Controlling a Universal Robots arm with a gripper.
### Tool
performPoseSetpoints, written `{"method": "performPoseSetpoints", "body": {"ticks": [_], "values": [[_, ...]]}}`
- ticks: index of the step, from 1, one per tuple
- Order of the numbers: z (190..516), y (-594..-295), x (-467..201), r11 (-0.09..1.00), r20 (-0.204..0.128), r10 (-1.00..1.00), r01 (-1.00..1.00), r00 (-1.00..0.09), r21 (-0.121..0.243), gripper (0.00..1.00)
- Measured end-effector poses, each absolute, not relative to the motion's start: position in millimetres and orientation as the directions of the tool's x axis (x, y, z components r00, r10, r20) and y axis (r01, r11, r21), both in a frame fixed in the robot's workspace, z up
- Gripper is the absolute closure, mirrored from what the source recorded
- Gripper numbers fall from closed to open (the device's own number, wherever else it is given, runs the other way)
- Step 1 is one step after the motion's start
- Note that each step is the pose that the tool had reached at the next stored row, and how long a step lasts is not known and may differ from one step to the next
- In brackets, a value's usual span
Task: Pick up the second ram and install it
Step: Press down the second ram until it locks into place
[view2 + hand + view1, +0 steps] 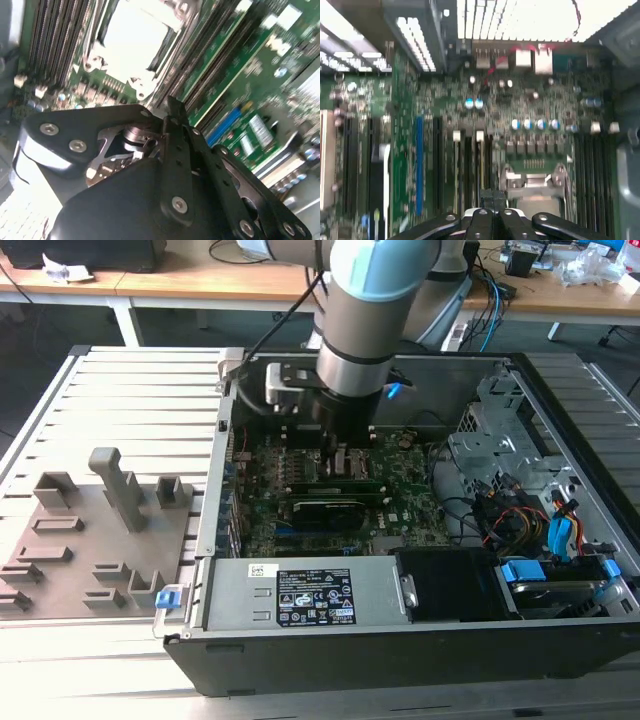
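Note:
My gripper (335,448) reaches down into the open computer case (400,640), low over the green motherboard (400,500). In both wrist views its black fingers (492,197) are pressed together with nothing visible between them, their tips (172,106) hovering beside the processor socket (532,182) and over the long memory slots (467,165). In the exterior view, narrow dark sticks (335,483) lie seated across the board just in front of the gripper. I cannot tell which of them is the second ram.
A grey fixture plate with upright blocks (100,530) lies on the slatted table at the exterior view's left. Inside the case are a black card (320,512), a drive cage with coloured cables (530,520) and the power supply (310,595). The case walls hem in the arm.

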State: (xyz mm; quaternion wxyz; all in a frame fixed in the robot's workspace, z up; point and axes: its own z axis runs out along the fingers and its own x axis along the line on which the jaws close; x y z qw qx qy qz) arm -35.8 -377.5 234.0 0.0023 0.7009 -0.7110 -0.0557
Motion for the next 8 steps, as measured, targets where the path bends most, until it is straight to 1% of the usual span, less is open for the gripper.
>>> {"method": "performPoseSetpoints", "body": {"ticks": [4, 8], "values": [[238, -377, -21, 0.011, -0.075, -0.997, -0.996, -0.018, 0.090, 0.89], [263, -377, -21, 0.011, -0.075, -0.997, -0.996, -0.018, 0.090, 0.89]]}}
